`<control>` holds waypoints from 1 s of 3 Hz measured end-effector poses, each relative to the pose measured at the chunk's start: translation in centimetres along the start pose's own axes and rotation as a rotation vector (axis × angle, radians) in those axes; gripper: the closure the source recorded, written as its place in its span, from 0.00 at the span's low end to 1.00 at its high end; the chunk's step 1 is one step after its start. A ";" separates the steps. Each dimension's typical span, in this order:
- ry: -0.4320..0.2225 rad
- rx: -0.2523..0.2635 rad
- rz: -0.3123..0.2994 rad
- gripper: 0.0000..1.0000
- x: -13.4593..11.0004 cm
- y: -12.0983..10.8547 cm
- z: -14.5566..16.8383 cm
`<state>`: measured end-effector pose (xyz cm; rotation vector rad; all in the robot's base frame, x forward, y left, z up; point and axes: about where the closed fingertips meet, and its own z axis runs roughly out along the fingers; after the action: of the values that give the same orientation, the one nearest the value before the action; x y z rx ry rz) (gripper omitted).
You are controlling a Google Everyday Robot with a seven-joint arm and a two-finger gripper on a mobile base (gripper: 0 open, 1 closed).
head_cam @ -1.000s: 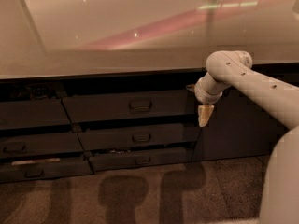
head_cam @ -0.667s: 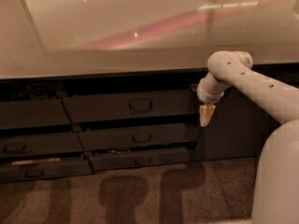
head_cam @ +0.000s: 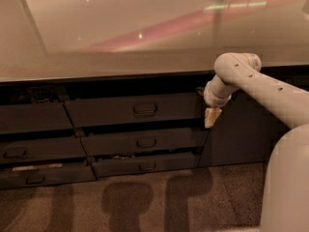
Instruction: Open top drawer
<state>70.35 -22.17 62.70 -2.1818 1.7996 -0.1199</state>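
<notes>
The top drawer (head_cam: 111,111) is the widest dark grey front in the middle column, just under the counter edge, with a small rectangular pull handle (head_cam: 145,109) at its centre. A dark gap runs along above it. My gripper (head_cam: 211,117) hangs with its pale tip pointing down at the right end of that drawer front, well to the right of the handle. The white arm (head_cam: 251,83) reaches in from the right.
Two narrower drawers (head_cam: 145,142) (head_cam: 145,166) sit below the top one, with more drawer fronts (head_cam: 29,151) at left. A dark cabinet door (head_cam: 239,129) is behind the gripper. The glossy countertop (head_cam: 145,37) overhangs everything. My white body (head_cam: 287,182) fills the lower right above speckled floor (head_cam: 145,202).
The gripper has stayed almost in place beside the top drawer's right end. My body at lower right takes up slightly more of the view.
</notes>
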 end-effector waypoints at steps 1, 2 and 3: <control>0.000 0.000 0.000 0.42 0.0 0.0 0.0; 0.000 0.000 0.000 0.66 0.0 0.0 0.0; 0.000 0.000 0.000 0.89 0.0 0.0 0.0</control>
<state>70.35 -22.16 62.69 -2.1819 1.7996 -0.1198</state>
